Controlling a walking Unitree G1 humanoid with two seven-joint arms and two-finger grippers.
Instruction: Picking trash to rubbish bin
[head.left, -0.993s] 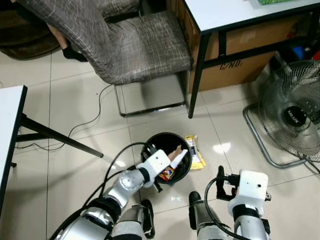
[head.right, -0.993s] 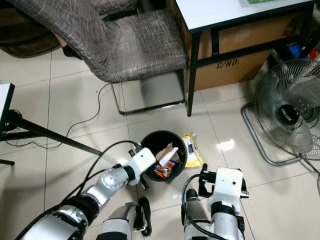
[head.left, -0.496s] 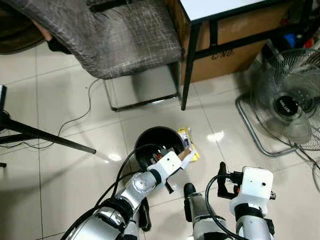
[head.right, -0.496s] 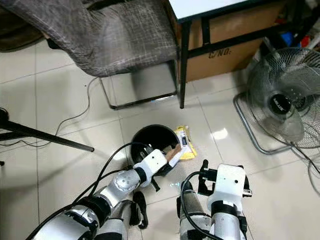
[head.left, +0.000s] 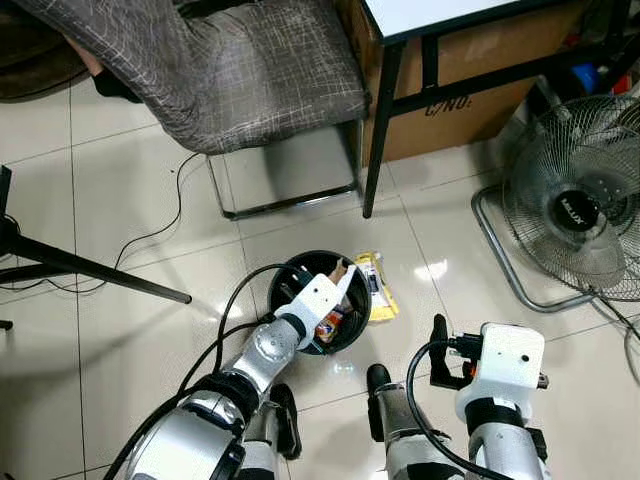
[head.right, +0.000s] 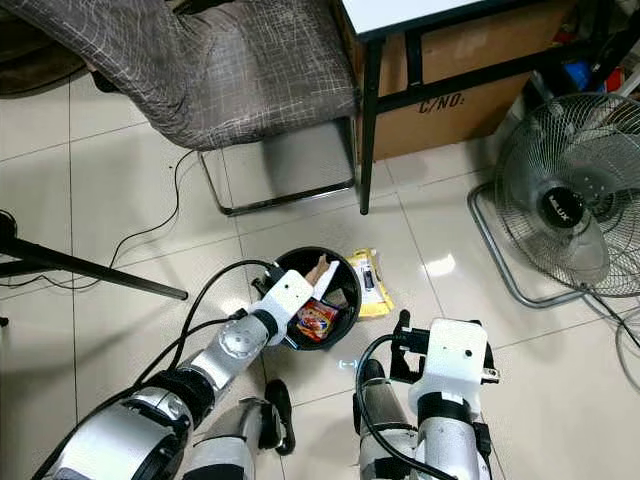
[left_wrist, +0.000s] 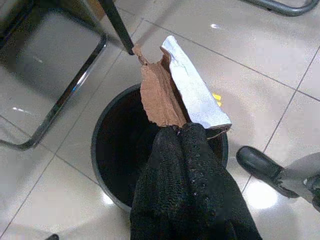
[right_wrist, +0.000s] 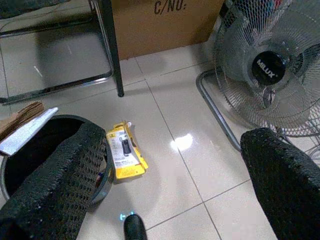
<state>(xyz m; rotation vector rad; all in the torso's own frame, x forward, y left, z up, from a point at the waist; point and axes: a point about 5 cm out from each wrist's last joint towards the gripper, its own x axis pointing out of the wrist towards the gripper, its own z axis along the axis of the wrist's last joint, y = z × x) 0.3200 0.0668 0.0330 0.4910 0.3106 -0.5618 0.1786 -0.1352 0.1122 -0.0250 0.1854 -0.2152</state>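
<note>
Clamped together on a torn piece of brown and silver cardboard (left_wrist: 172, 95), the fingers of the left gripper (left_wrist: 182, 131) hold it over the mouth of the black rubbish bin (head.left: 288, 282). Half a second ago this gripper and its scrap were at the near right edge of the bin, close to the yellow package; now they are above the opening, so the scrap can fall inside when the fingers part. Inside the bin a red and orange snack wrapper (head.right: 316, 320) lies already. Just to the right of the bin, touching its side, the yellow blister package (right_wrist: 123, 152) lies on the tiled floor (head.left: 130, 210), so 1 piece of trash is not collected. The right gripper (right_wrist: 170, 175) waits near the robot with its 2 fingers wide apart and nothing between them. Farther right stands a floor fan (head.left: 580, 212); on the far side, a grey chair (head.left: 250, 70).
</note>
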